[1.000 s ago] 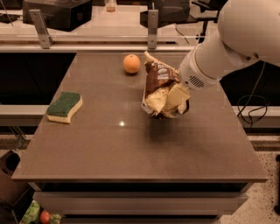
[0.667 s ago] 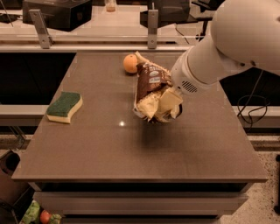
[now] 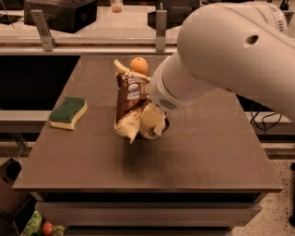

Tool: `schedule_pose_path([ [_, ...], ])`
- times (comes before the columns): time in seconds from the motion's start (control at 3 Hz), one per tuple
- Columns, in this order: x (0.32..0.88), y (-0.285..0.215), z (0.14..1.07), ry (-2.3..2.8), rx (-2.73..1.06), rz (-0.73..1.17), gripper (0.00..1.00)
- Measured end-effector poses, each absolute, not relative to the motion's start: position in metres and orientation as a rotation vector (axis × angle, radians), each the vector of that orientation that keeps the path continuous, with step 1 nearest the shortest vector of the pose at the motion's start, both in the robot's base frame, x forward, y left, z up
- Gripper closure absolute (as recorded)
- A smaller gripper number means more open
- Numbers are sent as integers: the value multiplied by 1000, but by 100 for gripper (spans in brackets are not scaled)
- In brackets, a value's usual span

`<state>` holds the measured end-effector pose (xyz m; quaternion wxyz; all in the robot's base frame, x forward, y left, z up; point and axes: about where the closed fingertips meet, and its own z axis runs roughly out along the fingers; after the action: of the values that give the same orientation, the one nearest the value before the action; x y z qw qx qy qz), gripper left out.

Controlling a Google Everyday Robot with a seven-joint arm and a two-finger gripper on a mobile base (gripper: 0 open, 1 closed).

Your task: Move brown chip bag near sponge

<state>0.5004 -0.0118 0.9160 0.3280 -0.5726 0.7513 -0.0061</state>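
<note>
- Over the last second the brown chip bag [image 3: 131, 99] has travelled left across the table [image 3: 207, 152]. It has gone from right of the orange [image 3: 138, 65] to a spot in front of it, and the big white arm [image 3: 230, 50] has swung over with it.
- The tool [image 3: 156, 120] sits at the bag's lower right, mostly buried in crumpled foil. It is clamped on the bag, which hangs clear of the table with its shadow on the surface beneath.
- The sponge [image 3: 67, 112] lies flat by the table's left edge, untouched. Bare tabletop still separates it from the bag.
- My reading is that the carry is well under way but not finished. More leftward travel and a set-down beside the sponge remain.
- The table is a plain brown slab holding only the orange and the sponge.
- Behind it run a metal rail with posts and a second bench carrying a black box [image 3: 60, 14]. Cables [image 3: 262, 122] trail on the right, and some green and red clutter [image 3: 41, 226] lies on the floor at lower left.
</note>
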Motion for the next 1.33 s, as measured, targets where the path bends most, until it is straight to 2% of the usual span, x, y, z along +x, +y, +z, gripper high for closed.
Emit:
schedule_pose_path([
  [0.33,500,11,910,1971,-1541,-106,100],
  [0.67,502,8,913,1972,-1529,-123,82],
  [1.33,500,9,916,1965,-1530,-127,35],
])
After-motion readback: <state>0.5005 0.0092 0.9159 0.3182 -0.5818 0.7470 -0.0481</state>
